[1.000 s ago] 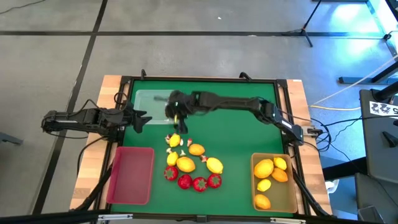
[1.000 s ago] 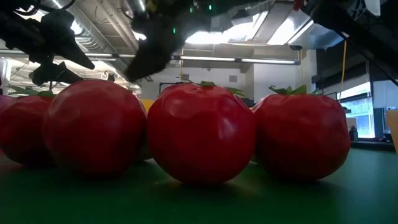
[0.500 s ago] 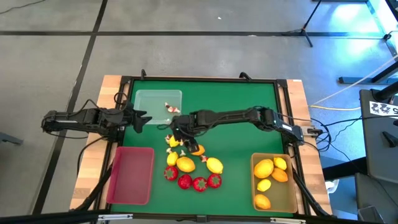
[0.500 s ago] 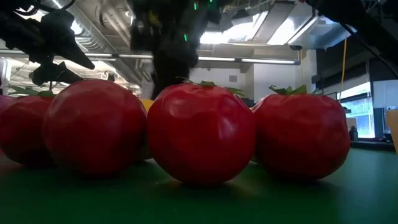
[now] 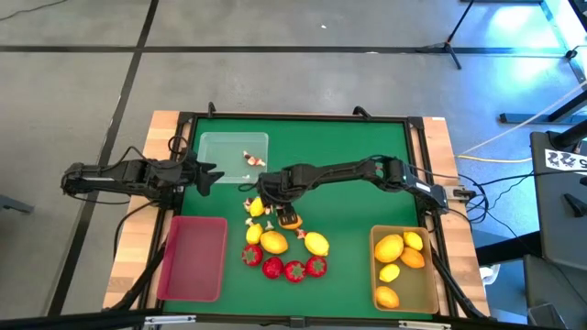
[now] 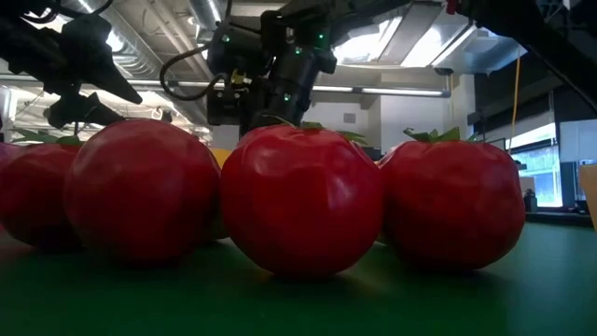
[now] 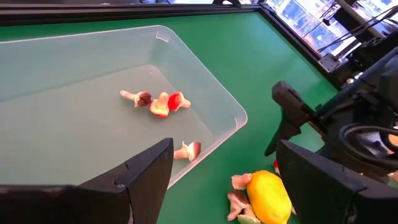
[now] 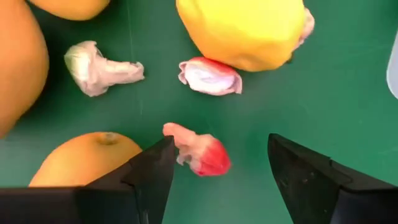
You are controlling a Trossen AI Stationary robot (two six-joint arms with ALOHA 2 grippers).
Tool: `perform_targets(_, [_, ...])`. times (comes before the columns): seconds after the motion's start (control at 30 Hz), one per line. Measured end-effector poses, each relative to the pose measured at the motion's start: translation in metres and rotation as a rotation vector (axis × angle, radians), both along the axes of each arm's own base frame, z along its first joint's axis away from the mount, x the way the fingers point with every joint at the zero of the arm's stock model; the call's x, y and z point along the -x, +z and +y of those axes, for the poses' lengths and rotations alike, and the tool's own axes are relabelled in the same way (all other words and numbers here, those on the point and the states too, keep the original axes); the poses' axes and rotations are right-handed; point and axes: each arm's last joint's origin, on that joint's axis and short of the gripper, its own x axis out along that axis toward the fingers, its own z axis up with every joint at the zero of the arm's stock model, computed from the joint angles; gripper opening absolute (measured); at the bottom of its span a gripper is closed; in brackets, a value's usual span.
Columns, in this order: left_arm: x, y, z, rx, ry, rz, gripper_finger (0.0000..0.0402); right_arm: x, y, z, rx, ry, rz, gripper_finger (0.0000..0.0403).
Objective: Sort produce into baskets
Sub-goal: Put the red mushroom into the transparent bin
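Tan basket [image 5: 435, 295] holds lemons, clear basket [image 5: 213, 152] few bits, red basket [image 5: 193, 259] nothing; right tool [image 8: 214, 163], unclenched, straddles another bit [image 8: 200, 150]; left tool [image 5: 207, 176] released.

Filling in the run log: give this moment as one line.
right gripper: open, above white-and-red bit | left gripper: open, waiting beside clear tray | clear tray: holds some bits
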Motion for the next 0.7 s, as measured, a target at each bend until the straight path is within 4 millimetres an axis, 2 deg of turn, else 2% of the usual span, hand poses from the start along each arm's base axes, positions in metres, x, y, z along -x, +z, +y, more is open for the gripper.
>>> perform_targets(0.7, [0.0,0.0,0.0,-0.01,-0.006,0.006,0.0279,0.0008,-0.0019,0.0023,-0.011,0.031,0.003,0.0253])
